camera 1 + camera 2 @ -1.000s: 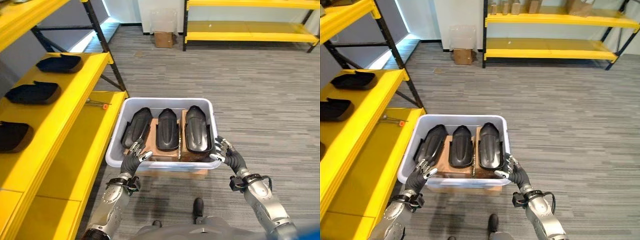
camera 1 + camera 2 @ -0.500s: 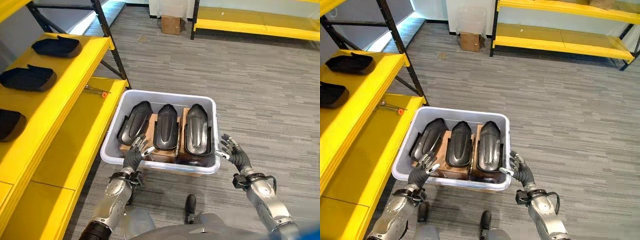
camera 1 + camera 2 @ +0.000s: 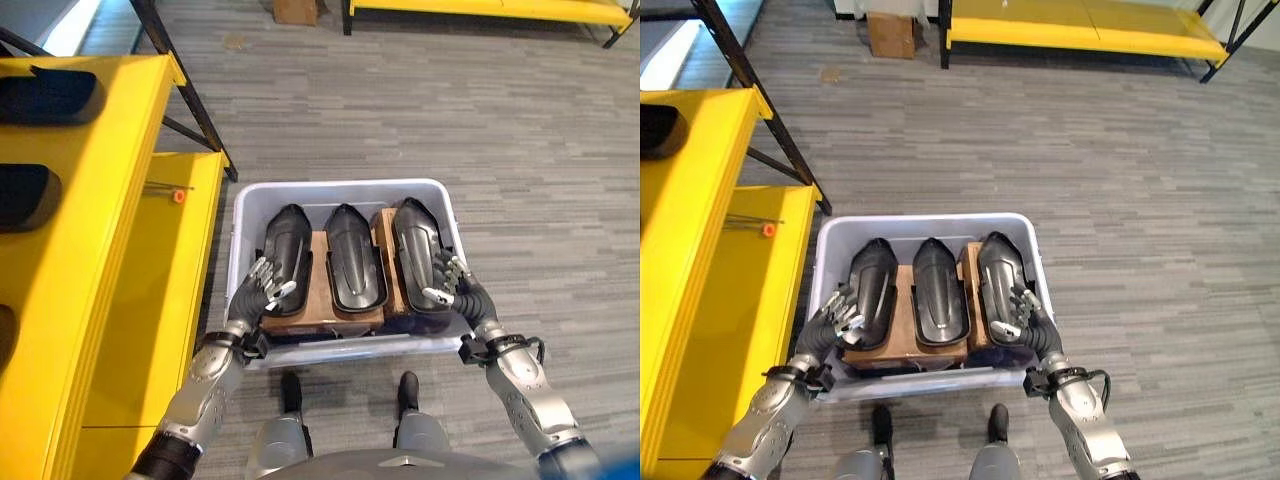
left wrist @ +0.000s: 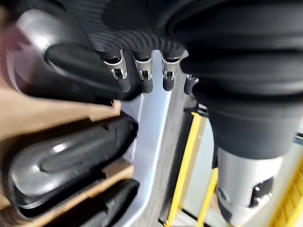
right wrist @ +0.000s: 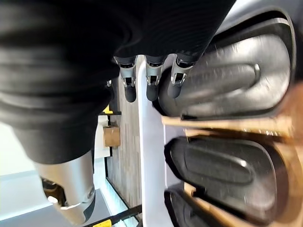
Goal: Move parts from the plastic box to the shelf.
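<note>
- The plastic box [image 3: 245, 215] sits raised above the grey floor right next to the yellow shelf [image 3: 110, 250], with three black parts [image 3: 355, 255] lying side by side on cardboard inside.
- Left hand [image 3: 262, 290] is in over the box's left side by the leftmost part, fingers spread loose, gripping nothing.
- Right hand [image 3: 447, 283] is at the rightmost part, fingers also relaxed and apart.
- More black parts [image 3: 25, 195] are on the shelf.

Left hand [image 3: 262, 291] and right hand [image 3: 447, 285] reach forward, fingers loosely spread.
</note>
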Motion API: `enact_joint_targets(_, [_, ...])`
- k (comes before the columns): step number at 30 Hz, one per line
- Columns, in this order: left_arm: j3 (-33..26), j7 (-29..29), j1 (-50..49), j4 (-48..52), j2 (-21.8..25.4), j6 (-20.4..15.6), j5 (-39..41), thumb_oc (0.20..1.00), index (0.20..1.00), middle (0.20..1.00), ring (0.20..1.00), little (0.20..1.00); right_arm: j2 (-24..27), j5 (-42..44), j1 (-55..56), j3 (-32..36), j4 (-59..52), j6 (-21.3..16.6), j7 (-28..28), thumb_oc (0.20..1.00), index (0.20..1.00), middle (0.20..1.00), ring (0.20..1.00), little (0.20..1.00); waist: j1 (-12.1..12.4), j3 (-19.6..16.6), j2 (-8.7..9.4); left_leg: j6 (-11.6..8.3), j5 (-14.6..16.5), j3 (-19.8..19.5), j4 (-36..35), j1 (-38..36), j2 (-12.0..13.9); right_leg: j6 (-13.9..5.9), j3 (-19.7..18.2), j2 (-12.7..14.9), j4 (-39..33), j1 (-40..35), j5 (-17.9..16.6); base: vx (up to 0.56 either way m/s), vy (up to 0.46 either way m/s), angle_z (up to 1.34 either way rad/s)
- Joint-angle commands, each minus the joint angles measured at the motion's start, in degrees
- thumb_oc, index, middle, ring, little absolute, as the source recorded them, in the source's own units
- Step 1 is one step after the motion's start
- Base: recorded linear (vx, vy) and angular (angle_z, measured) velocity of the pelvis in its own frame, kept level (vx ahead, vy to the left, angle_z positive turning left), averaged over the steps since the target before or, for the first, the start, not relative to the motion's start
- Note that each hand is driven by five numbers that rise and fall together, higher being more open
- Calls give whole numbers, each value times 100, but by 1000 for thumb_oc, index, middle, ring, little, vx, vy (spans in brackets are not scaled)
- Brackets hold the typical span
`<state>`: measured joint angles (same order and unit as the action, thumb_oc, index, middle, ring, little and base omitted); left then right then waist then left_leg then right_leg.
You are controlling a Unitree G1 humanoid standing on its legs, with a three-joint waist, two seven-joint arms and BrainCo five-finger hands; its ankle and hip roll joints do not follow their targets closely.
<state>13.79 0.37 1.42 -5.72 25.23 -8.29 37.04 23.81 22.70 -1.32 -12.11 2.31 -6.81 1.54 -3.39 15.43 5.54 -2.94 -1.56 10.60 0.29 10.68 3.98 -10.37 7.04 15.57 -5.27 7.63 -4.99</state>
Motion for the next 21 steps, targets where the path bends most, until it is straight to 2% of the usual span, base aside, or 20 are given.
enact_joint_targets(1, [-79,119,161,185,-245,-578,104,1000,1000,1000,1000,1000,248,-429,-446,133,-152,-562,452,1000,1000,1000,1000,1000,25,-210,-278,-301,95,-134,540,162,579,-38,-103,102,446,320,-253,-179,-29,-7])
enact_joint_targets(8, [399,575,1111,48,-527,-816,79,1000,1000,1000,1000,1000,-1,-1151,-2070,-156,363,-641,1581,1000,1000,1000,1000,1000,79,300,-481,-392,-145,-120,597,850,642,-46,-206,41,749,1198,-361,-146,-46,-5])
enact_joint_targets(14, [493,663,1183,13,-535,-830,61,1000,1000,1000,1000,1000,-149,-1186,-2210,-215,511,-652,1816,1000,1000,1000,1000,1000,78,442,-505,-393,-158,-117,645,1002,620,-36,-252,60,811,1392,-394,-35,1,-2])
enact_joint_targets(21, [493,740,1129,89,-503,-851,-17,1000,1000,1000,1000,1000,-103,-1585,-1880,-92,-25,-729,1994,1000,1000,1000,1000,1000,0,522,-506,-399,-130,-145,742,1177,591,-25,-279,85,874,1545,-399,-3,1,-2])
